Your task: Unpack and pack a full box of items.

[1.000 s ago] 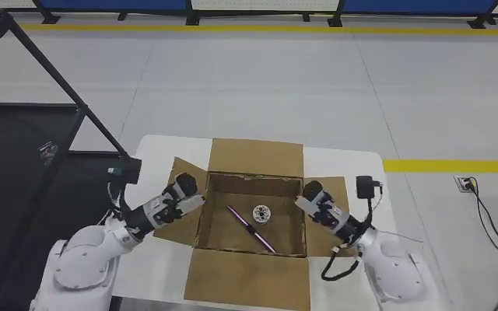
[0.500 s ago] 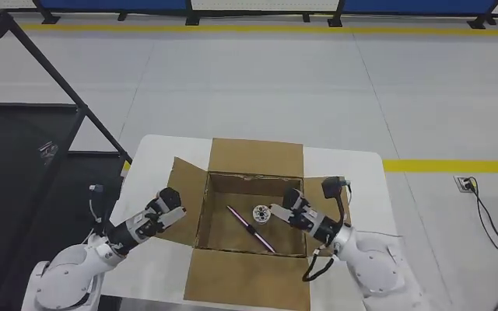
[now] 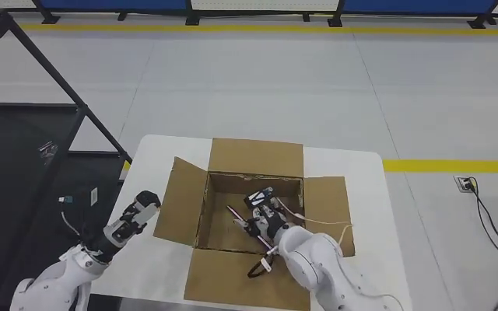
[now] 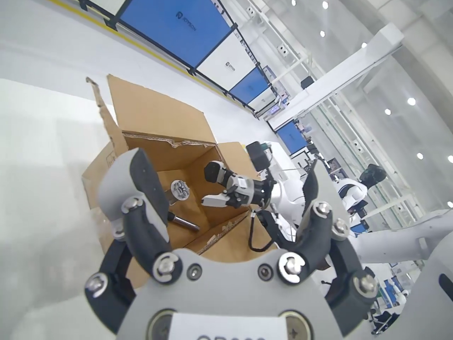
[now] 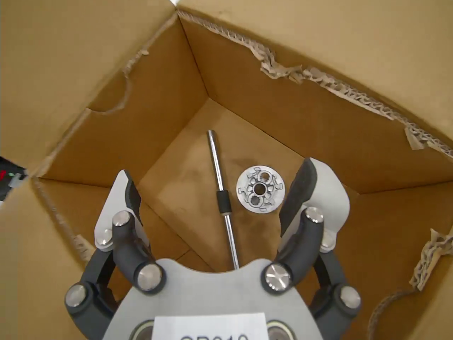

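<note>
White table (image 3: 350, 165) carries a brown cardboard box (image 3: 255, 158) at its middle. All four of the box's flaps are folded outward, and torn corrugated edges show along the rim. In the top view the box takes up most of the table's depth, with bare white surface to either side.

The right gripper (image 3: 253, 224) is lowered into the box's open top, over the floor. Its jaws stand wide apart and hold nothing. In the right wrist view the right gripper (image 5: 216, 175) looks straight down at the floor, with the box walls (image 5: 318, 114) rising around it.

The left gripper (image 3: 144, 204) is outside the box, over the table's left part and near the left flap without touching it. Its jaws are also spread wide and empty. The left wrist view looks past the left gripper (image 4: 226, 162) into the box (image 4: 159, 114) and catches the right gripper (image 4: 212, 186) inside it.

A thin metal rod (image 5: 222, 192) with a short dark sleeve around its middle lies flat on the box floor, and the top view shows it lying slantwise (image 3: 234, 211). It runs between the right gripper's two fingers, below them.

A small round metal disc (image 5: 260, 193) with cut-out holes lies flat on the floor just beside the rod's sleeve, with a narrow gap between them. The left wrist view also shows the rod (image 4: 184, 221) and the disc (image 4: 179, 190).
</note>
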Robot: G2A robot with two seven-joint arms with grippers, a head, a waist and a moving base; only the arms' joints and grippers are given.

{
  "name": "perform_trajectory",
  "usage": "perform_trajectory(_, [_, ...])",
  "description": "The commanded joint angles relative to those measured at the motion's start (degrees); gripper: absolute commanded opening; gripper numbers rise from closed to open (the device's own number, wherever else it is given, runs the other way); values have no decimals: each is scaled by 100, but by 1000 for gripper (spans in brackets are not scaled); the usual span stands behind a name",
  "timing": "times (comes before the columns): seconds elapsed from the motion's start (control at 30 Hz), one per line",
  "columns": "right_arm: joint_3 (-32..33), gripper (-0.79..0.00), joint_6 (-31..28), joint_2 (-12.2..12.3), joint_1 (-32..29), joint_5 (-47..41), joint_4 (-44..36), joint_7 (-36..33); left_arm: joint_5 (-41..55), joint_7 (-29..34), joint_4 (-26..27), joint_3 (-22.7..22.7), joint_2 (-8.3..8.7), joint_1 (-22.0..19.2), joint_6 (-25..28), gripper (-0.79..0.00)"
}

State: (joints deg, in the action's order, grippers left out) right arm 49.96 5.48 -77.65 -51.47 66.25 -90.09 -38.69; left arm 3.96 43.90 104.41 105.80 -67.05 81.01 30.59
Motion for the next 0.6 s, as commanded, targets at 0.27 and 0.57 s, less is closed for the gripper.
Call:
perform_trajectory(0.27, [-489, 0, 404, -340, 966, -123, 1394, -935, 9, 1, -2, 11, 2, 15, 3, 0])
perform_trajectory(0.57, [-634, -643, 505, -524, 1261, -137, 1985, -1125, 9, 1, -2, 11, 2, 15, 3, 0])
